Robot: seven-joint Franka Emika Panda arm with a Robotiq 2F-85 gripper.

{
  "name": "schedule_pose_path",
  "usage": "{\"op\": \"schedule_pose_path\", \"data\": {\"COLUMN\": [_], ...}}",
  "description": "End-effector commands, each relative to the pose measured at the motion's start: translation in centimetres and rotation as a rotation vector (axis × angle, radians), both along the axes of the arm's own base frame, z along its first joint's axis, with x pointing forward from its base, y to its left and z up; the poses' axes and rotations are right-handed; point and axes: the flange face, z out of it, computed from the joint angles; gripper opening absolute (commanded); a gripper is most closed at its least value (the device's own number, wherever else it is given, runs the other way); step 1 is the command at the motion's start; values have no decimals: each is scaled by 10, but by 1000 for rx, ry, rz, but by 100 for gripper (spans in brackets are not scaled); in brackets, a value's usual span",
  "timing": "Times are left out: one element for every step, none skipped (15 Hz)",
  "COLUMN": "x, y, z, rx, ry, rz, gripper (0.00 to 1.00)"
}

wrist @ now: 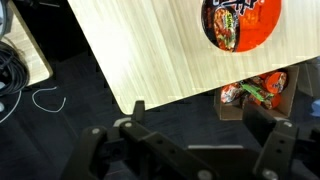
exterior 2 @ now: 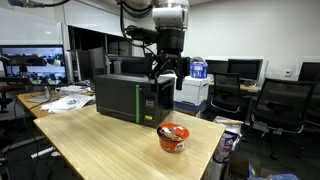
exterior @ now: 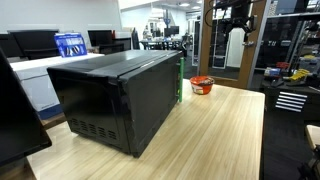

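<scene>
In an exterior view, the red noodle bowl (exterior: 202, 85) stands right of centre on the worktop (exterior: 235, 125), near the front corner of the black microwave (exterior: 115, 95) that fills the middle of the frame. In an exterior view, the gripper (exterior 2: 160, 70) hangs at upper centre, in front of the microwave and well above the noodle bowl, which sits at lower centre near the worktop edge. In the wrist view, the gripper's fingers (wrist: 137, 108) rise from the bottom edge, spread wide and holding nothing, the noodle bowl lies at the upper right, cut by the frame edge, and a box of packets (wrist: 258, 92) sits below the worktop corner.
</scene>
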Motion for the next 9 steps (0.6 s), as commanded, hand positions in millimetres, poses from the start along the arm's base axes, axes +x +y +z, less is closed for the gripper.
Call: {"op": "schedule_pose_path", "data": {"x": [-4,-4,-5,-7,-8,-11,-14,-17,-21], "y": [20,25,32,38,43,49,55,61,68], "z": [-1,-2,-4,-6,-7,-9,-10,-9,-10], "rx": [-1,1,4,7,10,14,16,24,34], "ry": [-33,-40,-50,-56,-61,-62,-63,-60,-60], "rz": [192,242,295,345,396,447,497,547,598], "gripper": [100,100,100,100,100,100,100,100,100]}}
